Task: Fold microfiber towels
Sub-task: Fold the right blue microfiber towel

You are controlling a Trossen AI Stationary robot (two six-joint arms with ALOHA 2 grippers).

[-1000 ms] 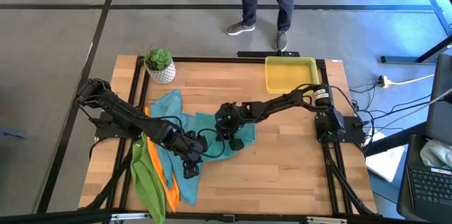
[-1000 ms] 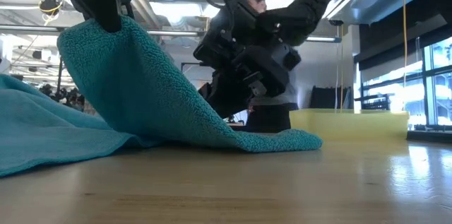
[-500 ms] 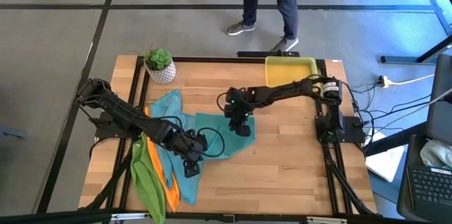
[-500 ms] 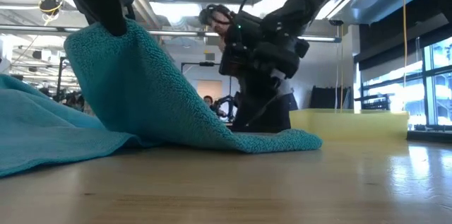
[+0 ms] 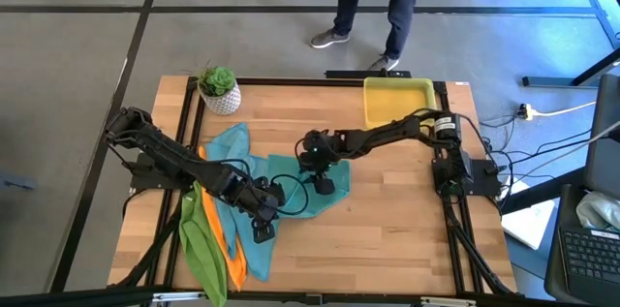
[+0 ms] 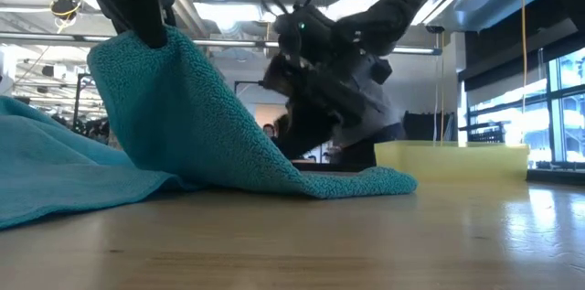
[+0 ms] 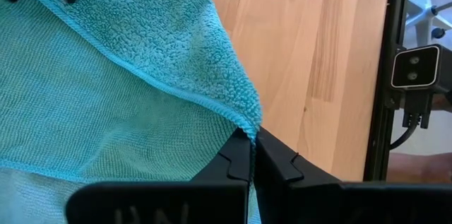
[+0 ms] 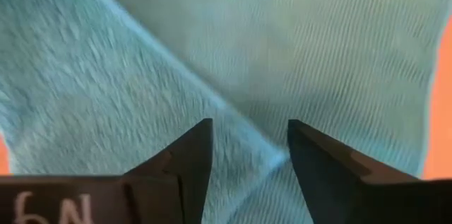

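Note:
A teal towel lies spread at the table's middle, one corner raised into a peak. My left gripper is shut on that corner. My right gripper stands open over the towel's far right part. In its wrist view a hem of the teal cloth runs between the fingers; I cannot tell whether they touch it. A lime green towel and an orange towel lie bunched at the near left. Another teal towel lies behind them. My left gripper pinches the teal towel's hemmed corner between its two shut fingers, which slant down from the table's left. The corner is lifted, and the cloth slopes down from it to the table, where the rest lies flat.
A potted plant stands at the far left and a yellow tray at the far right. A person stands beyond the far edge. Bare wood stretches across the near right.
My right gripper has drawn back a little toward the table's far right, then swung left again over the teal towel, its wrist turning slightly. The towel and its raised corner have kept their place.

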